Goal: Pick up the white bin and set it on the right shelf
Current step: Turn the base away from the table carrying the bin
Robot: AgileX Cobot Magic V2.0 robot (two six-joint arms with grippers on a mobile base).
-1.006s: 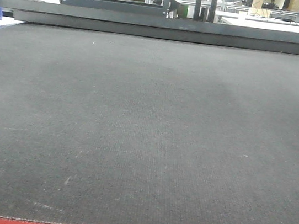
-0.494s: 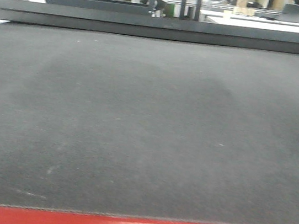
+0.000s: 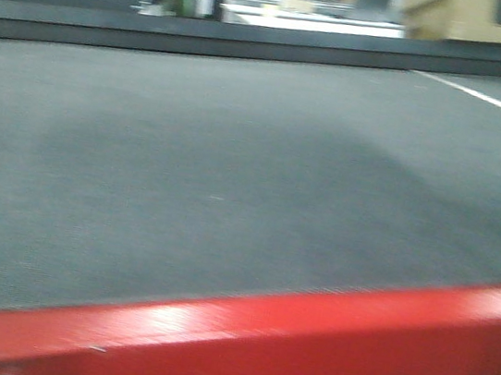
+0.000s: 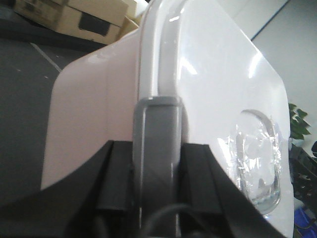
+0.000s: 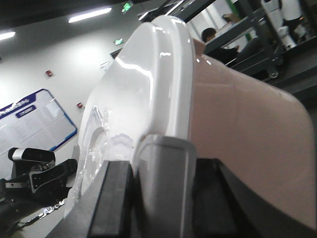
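The white bin (image 4: 99, 114) sits between the arms, its rim clamped at opposite ends by the left gripper (image 4: 156, 158) and right gripper (image 5: 163, 188). The blurred red-edged table (image 3: 306, 326) and a dark metal frame lie beyond the bin.

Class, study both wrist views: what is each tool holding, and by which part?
Each holds the white bin: the left tool and the right tool both grip the rim where lid meets tub.
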